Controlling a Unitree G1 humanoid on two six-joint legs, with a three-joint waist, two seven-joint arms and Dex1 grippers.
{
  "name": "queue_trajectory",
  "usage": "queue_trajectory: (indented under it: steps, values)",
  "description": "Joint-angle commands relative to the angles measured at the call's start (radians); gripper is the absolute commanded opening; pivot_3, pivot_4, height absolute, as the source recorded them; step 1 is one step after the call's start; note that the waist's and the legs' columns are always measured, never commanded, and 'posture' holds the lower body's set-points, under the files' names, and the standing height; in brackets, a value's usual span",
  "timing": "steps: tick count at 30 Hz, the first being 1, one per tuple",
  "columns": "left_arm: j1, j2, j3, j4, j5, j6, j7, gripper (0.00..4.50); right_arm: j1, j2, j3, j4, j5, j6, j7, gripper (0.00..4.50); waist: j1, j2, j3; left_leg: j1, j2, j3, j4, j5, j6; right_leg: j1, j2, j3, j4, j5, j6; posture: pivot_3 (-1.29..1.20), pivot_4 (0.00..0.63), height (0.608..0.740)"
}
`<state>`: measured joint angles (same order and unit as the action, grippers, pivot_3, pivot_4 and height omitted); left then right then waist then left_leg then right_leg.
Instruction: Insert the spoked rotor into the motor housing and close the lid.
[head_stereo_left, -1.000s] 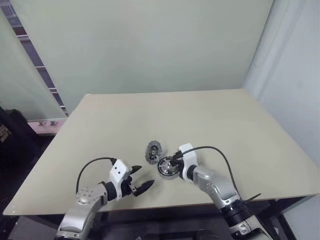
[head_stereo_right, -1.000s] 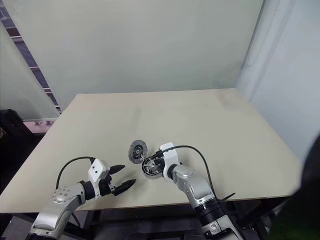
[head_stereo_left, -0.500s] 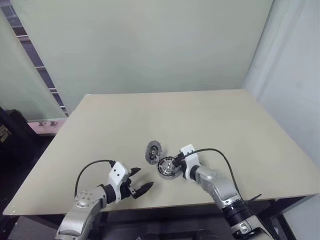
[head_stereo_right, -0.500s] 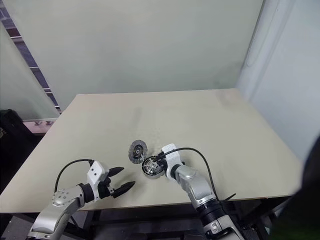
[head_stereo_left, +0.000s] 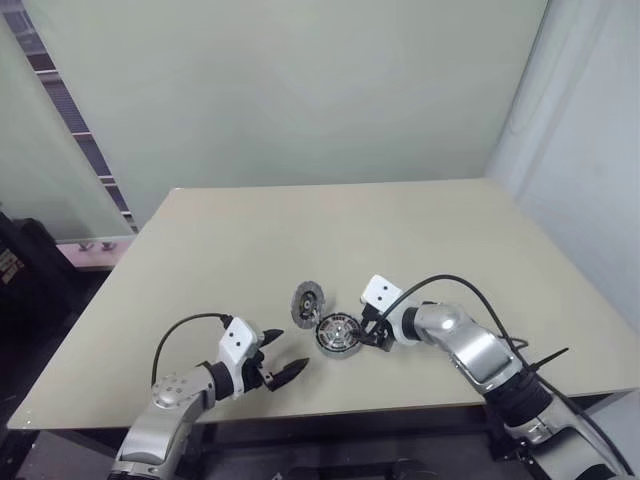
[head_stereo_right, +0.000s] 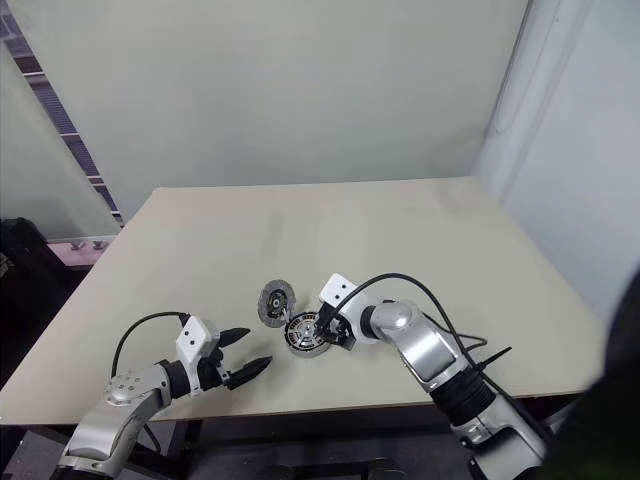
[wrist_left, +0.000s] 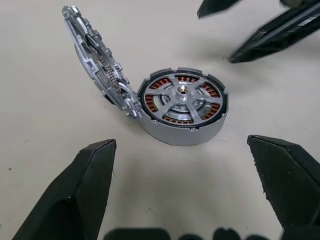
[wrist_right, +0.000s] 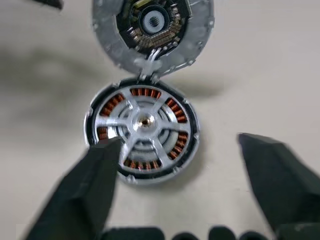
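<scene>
The motor housing (wrist_left: 182, 107) sits on the table with the shiny spoked rotor (wrist_right: 145, 122) lying inside its ring of copper windings. The lid (wrist_left: 97, 60) stands tilted open, joined to the housing's far-left rim (head_stereo_left: 307, 303). My right gripper (wrist_right: 178, 140) hovers just right of the housing (head_stereo_left: 338, 335), open, with nothing between its fingers (wrist_right: 280, 185). My left gripper (head_stereo_left: 290, 352) stays nearer the front edge, left of the housing, open and empty, pointing at it.
The beige table (head_stereo_left: 450, 250) stretches wide behind and to both sides of the housing. Its front edge runs just below both arms. A black cable (head_stereo_left: 460, 285) arcs over my right forearm.
My right gripper has opened, rolled and lifted back to the right off the housing, leaving the rotor seated inside. The left arm has stayed put.
</scene>
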<state>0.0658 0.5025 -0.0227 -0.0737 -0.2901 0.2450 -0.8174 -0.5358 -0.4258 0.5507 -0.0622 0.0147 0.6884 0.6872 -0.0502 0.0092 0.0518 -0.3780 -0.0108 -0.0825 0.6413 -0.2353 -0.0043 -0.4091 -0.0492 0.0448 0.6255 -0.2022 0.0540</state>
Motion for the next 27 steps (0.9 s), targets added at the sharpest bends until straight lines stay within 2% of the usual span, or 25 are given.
queue_trajectory:
  steps: [1,12,27]
  values:
    - [-0.02,0.003,0.0,-0.009,-0.001,-0.012,-0.006,4.5,-0.061,-0.052,0.088,-0.07,-0.067,-0.026,0.102,4.46,0.0,0.0,0.0,0.0,0.0,0.0,0.0,0.0,0.0,0.0,0.0,0.0,0.0,0.0,0.0,0.0,0.0,0.74]
    - [-0.011,-0.003,-0.011,-0.016,0.0,-0.013,-0.005,4.5,-0.148,-0.094,0.294,-0.034,-0.266,-0.118,0.274,4.46,0.001,0.0,0.0,0.0,0.0,-0.001,0.001,0.0,0.0,0.0,0.0,-0.001,0.0,0.0,0.0,0.0,0.0,0.74]
    - [0.008,-0.005,-0.014,-0.032,-0.003,-0.007,-0.002,4.5,-0.163,0.034,0.295,0.192,-0.366,-0.197,0.273,4.46,0.0,-0.001,0.0,0.001,0.0,-0.002,0.002,0.0,0.0,0.0,0.0,-0.002,0.001,0.0,0.0,0.0,0.0,0.74]
